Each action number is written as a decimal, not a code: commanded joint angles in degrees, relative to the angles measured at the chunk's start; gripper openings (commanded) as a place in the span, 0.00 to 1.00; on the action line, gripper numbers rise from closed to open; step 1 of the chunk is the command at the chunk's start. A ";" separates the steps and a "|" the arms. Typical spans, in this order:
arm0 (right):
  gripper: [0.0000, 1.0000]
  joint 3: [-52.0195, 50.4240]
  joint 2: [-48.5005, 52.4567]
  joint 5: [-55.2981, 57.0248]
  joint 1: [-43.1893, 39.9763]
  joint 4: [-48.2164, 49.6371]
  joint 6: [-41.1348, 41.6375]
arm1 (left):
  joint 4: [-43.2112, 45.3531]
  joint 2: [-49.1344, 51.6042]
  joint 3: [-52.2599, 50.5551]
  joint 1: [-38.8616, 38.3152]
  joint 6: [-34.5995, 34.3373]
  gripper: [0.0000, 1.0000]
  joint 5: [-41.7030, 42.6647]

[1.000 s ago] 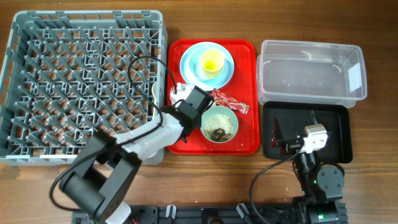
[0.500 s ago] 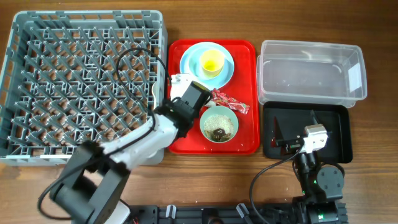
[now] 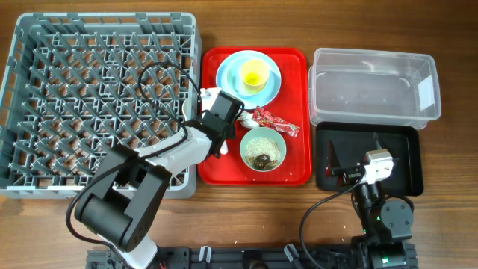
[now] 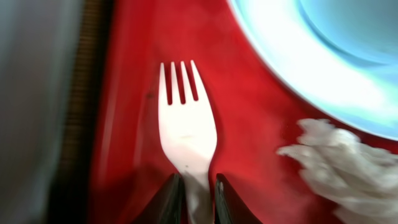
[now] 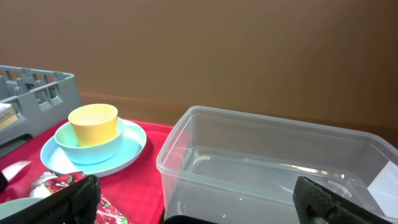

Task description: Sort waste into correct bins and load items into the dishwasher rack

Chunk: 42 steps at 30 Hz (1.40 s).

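Fork [image 4: 186,130] and left gripper [image 4: 198,190] at the 9 o'clock edge of the red tray [image 3: 295,161]. In the left wrist view the white fork is shown with its long axis running 6 to 12 o'clock, tines at 12, and its neck not yet pinched between the two closing fingers. The crumpled tissue [image 4: 339,165] is seen at 3 o'clock of the fork. In the overhead view the dishwasher rack [image 3: 104,19] is found at 9 o'clock of this gripper, just beside the tray, so a lift and a carry toward 9 o'clock are judged to be needed. The right gripper [image 5: 199,202], spread wide, is held over the black tray [image 3: 403,179], well apart from the fork; the left arm is the nearer.
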 commanded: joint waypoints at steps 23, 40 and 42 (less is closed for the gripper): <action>1.00 -0.07 -0.11 -0.52 -0.28 0.22 -0.31 | -11.13 -3.08 -0.52 -4.11 0.02 0.05 6.62; 1.00 -0.07 -0.11 -0.52 -0.28 0.22 -0.31 | 2.08 -4.28 -0.52 -3.78 -1.92 0.24 2.62; 1.00 -0.07 -0.11 -0.52 -0.28 0.22 -0.28 | 2.08 -3.98 -0.52 -3.80 -1.90 0.22 3.08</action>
